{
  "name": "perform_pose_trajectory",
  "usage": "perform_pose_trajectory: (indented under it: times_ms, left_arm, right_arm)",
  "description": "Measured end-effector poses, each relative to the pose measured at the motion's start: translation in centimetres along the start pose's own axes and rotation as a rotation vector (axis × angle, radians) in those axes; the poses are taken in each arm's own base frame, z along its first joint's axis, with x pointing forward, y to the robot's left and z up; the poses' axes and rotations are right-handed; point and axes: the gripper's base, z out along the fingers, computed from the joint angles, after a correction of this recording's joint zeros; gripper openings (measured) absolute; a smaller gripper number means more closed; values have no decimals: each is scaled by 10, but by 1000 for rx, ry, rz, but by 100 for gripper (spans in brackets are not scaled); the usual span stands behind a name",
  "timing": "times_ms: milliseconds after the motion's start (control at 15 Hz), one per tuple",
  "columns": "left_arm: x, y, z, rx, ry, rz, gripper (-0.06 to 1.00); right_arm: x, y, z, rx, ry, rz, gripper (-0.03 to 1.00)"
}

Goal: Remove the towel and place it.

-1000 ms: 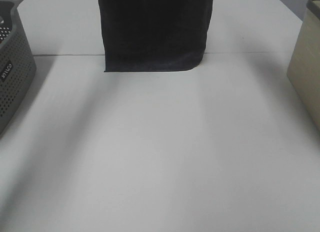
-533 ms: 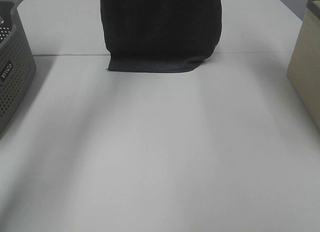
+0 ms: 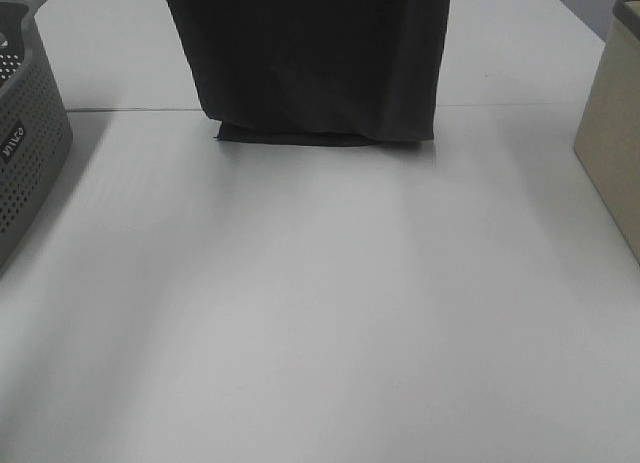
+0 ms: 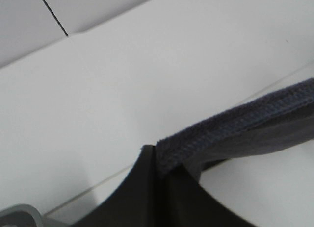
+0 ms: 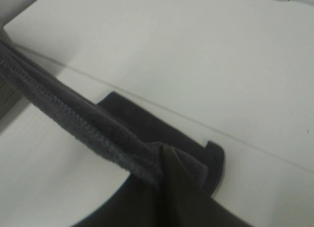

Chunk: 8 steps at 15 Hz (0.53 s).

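From the high view the towel [image 3: 310, 63] hangs near the middle of the bench's [image 3: 320, 313] far edge. Its lower end is folded flat on the top and its upper end runs out of frame. The wrist views alone show the hold: the left gripper [image 4: 158, 161] and right gripper [image 5: 164, 168] each pinch the hem. A grey basket [image 3: 25, 153] sits at the left edge and a beige basket [image 3: 612, 153] at the right.

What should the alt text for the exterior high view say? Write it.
A dark charcoal towel hangs down from above the frame, its lower end folded onto the white table. A grey perforated basket sits at the left edge and a beige bin at the right.
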Motion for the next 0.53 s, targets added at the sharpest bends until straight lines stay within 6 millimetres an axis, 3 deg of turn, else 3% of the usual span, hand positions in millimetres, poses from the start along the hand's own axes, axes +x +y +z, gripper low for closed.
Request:
perform_pose_trajectory:
  times_ms: [333, 533]
  left_arm:
    - [3, -7, -13, 84, 54, -78, 0]
    - [26, -15, -22, 124, 159, -122, 0]
  right_arm:
    - [11, 6, -21, -32, 109, 5, 1]
    - [20, 15, -36, -89, 117, 36, 1]
